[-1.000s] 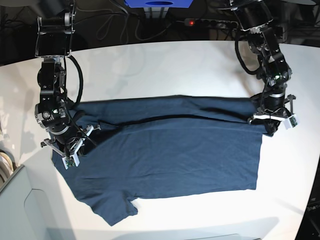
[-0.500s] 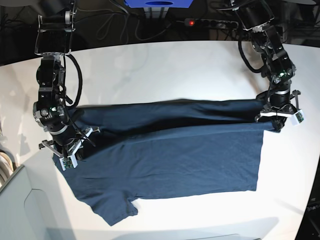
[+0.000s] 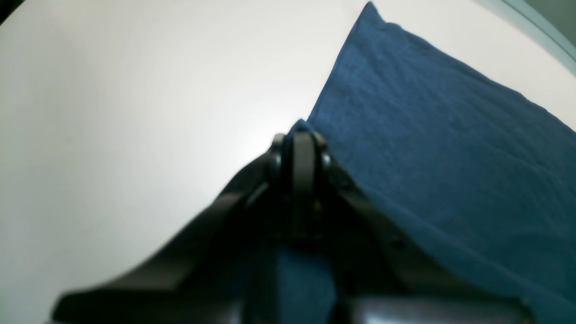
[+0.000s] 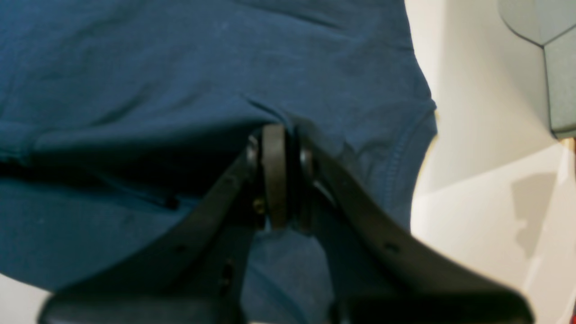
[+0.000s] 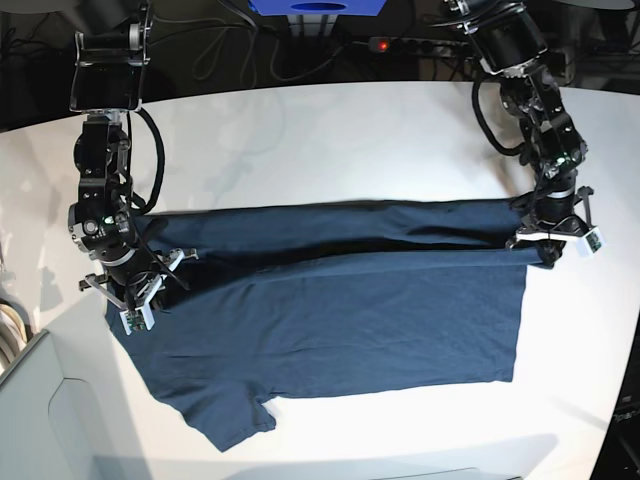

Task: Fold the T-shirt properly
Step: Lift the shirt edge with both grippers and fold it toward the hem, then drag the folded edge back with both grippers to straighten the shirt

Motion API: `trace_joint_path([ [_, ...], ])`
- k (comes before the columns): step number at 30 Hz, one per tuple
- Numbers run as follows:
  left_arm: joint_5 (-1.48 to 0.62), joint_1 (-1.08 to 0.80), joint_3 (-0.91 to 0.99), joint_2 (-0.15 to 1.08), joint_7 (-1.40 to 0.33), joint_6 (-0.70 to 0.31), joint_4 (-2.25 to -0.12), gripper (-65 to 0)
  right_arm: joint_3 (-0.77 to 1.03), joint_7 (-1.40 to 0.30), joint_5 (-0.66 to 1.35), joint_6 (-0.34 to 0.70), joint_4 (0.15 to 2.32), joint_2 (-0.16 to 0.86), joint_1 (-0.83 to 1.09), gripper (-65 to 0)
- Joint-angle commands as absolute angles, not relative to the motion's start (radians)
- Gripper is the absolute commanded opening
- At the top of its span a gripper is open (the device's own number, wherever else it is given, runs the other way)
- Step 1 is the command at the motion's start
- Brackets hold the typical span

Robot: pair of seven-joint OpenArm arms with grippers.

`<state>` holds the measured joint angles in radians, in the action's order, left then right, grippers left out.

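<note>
Navy shirt (image 5: 340,300) mid-fold: both hands, left (image 5: 549,240) and right (image 5: 135,295), gripped its edge; next, carrying it across evenly.

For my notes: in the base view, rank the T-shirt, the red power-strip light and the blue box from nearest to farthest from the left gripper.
From the left gripper:
1. T-shirt, pinched in it.
2. Red light, behind the table.
3. Blue box, top edge, further along.

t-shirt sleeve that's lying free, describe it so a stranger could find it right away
Start at the white table and the dark navy T-shirt spread across it. Follow its near edge toward the right gripper; the sleeve juts out there, the only flap lying flat, ungripped.
</note>
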<state>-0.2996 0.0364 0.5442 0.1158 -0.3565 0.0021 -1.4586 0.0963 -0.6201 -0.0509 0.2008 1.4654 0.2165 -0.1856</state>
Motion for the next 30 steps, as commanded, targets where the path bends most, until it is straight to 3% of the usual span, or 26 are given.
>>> trace_joint_path([
  [1,-0.305,0.058,0.544,0.128,-0.334,-0.001,-1.477,-63.9,0.104,-0.596,-0.047,0.205,1.481,0.226,-0.217,-64.0],
  [4,-0.305,0.068,0.544,0.128,-0.335,-0.001,-1.477,-54.3,0.104,-0.604,-0.047,0.205,1.484,0.236,-0.220,-55.4],
  [7,-0.297,0.067,0.544,0.128,-0.335,-0.001,-1.491,-43.0,0.104,-0.604,-0.047,0.205,1.486,0.240,-0.220,-40.7],
  [12,-0.303,0.025,0.544,0.128,-0.337,-0.001,-1.583,-35.0,0.107,-0.596,-0.047,0.205,1.489,0.242,-0.217,-23.4],
  [18,-0.305,-0.096,0.552,0.119,-0.331,0.001,-1.638,-34.6,0.177,-0.598,-0.047,0.205,1.555,0.240,-0.159,-22.0],
  [30,-0.306,-0.108,0.545,0.117,-0.328,-0.001,-1.443,-34.6,0.176,-0.596,-0.047,0.205,1.643,0.242,-0.058,-22.0],
])
